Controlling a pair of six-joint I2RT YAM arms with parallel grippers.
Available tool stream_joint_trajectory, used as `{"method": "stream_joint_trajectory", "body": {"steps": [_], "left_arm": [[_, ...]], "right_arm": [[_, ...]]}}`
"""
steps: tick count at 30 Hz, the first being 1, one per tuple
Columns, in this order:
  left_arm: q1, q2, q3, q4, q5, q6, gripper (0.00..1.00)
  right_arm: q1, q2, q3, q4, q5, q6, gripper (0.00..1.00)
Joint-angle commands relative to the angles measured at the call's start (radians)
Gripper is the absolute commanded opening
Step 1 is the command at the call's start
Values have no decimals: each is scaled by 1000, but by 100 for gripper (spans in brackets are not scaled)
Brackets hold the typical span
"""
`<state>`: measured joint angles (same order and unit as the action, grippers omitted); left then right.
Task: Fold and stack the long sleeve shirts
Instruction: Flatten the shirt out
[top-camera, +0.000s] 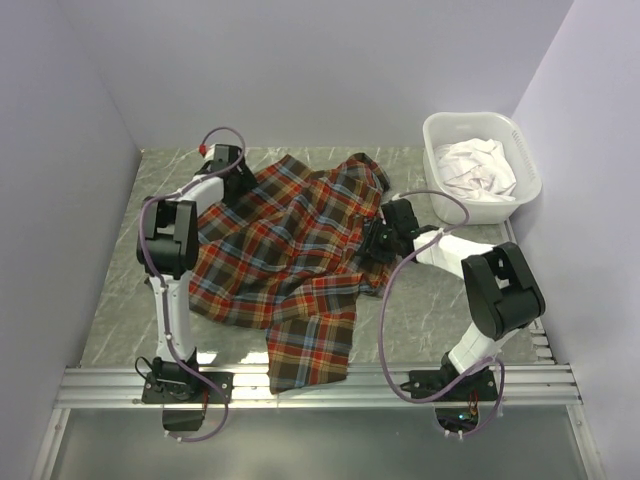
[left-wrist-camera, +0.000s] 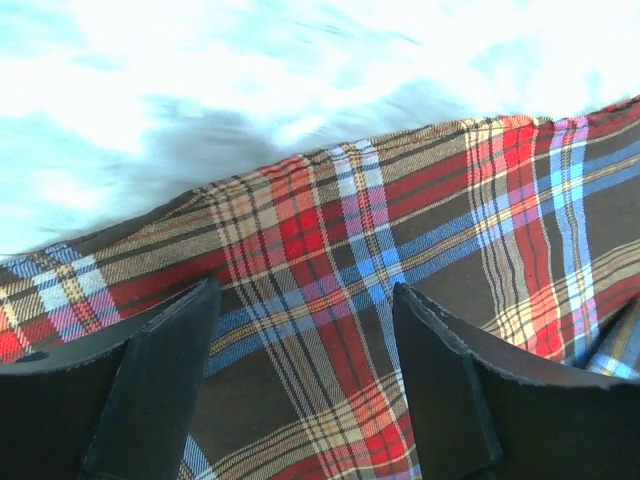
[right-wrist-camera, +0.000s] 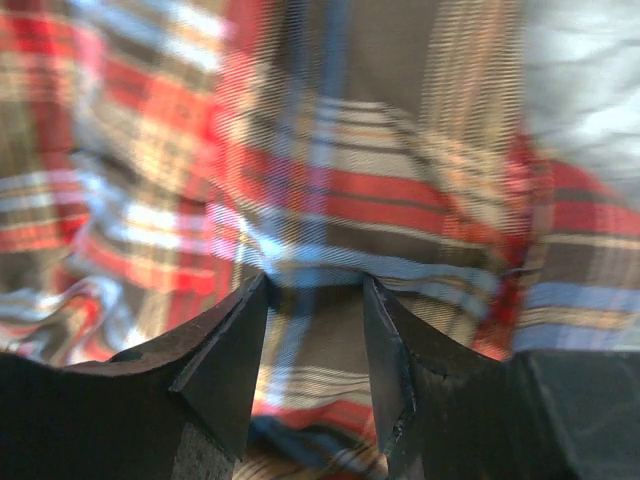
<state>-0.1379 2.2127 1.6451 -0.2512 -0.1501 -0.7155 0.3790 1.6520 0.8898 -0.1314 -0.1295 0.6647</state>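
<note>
One of the long sleeve shirts (top-camera: 290, 250), red, orange, blue and brown plaid, lies spread and rumpled on the grey table, one sleeve hanging over the near edge. My left gripper (top-camera: 236, 172) is at the shirt's far left edge. In the left wrist view it (left-wrist-camera: 305, 290) stands open and low over flat plaid cloth (left-wrist-camera: 330, 250), just inside the cloth's edge. My right gripper (top-camera: 376, 240) is at the shirt's right side. In the right wrist view it (right-wrist-camera: 315, 282) is open but narrow, with a raised fold of plaid (right-wrist-camera: 310, 340) between its pads.
A white laundry basket (top-camera: 525, 180) at the back right holds white cloth (top-camera: 475, 168). Pale lavender walls close in the table on the left, the back and the right. A metal rail (top-camera: 320, 385) runs along the near edge by the arm bases.
</note>
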Motion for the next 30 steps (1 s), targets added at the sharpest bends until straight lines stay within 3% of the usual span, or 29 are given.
{"method": "stream_joint_trajectory", "body": {"steps": [1, 13, 16, 21, 27, 30], "left_arm": [[78, -31, -100, -69, -51, -125, 77], [213, -363, -586, -99, -78, -381, 77], [233, -448, -637, -121, -97, -412, 80], [238, -562, -642, -115, -91, -340, 90], [183, -571, -513, -69, -32, -158, 97], [144, -536, -444, -46, -48, -81, 98]], "right_arm": [[-48, 11, 3, -43, 27, -13, 50], [-190, 46, 95, -177, 100, -56, 54], [-192, 45, 153, -217, 152, -85, 56], [-160, -26, 210, -217, 172, -171, 61], [-94, -41, 319, -203, 157, -289, 72], [-94, 12, 395, -165, 159, -313, 73]]}}
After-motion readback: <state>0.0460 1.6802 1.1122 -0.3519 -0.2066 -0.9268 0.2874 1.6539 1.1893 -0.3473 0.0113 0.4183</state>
